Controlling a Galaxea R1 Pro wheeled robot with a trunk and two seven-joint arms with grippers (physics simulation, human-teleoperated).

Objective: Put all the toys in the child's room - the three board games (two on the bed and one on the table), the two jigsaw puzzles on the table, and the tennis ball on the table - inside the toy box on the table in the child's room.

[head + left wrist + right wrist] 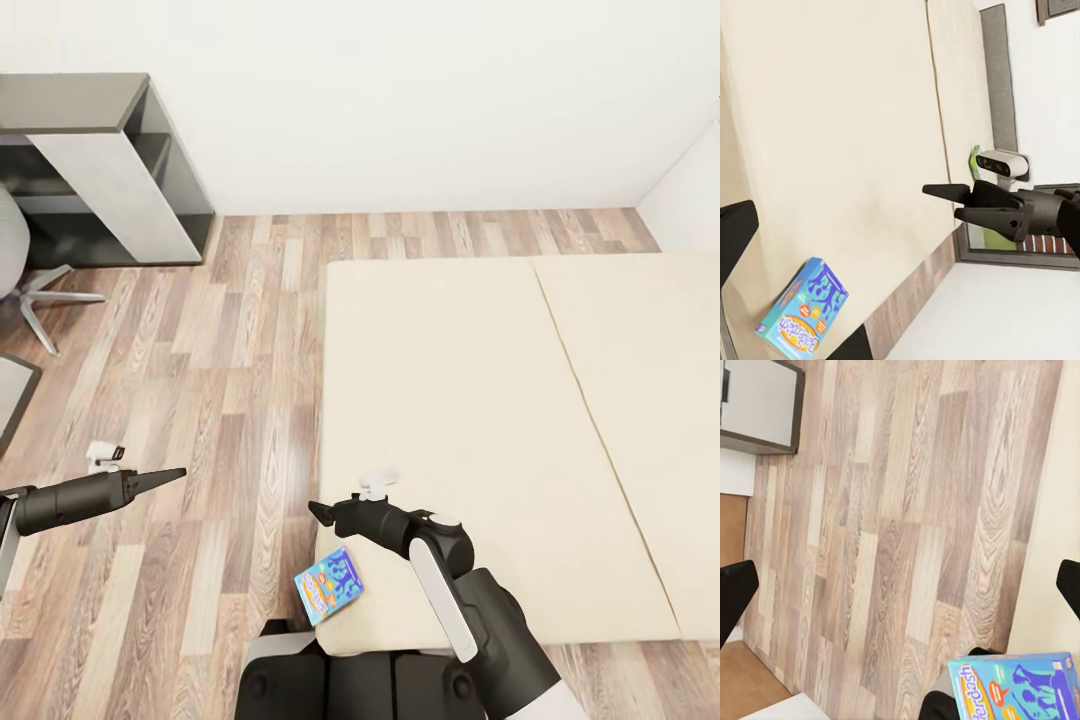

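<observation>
blue board game (329,585) overhangs the bed (480,420) edge at six o'clock — a clumsy nudge drops it; right gripper (318,512) fingers apart, left gripper (168,475) unclear.

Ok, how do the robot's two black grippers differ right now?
The left gripper hangs over the wood-plank floor; the right gripper is at the beige bed's near corner. The blue printed game box lies close to the right gripper, farther from the left gripper. Both look open and empty.
</observation>
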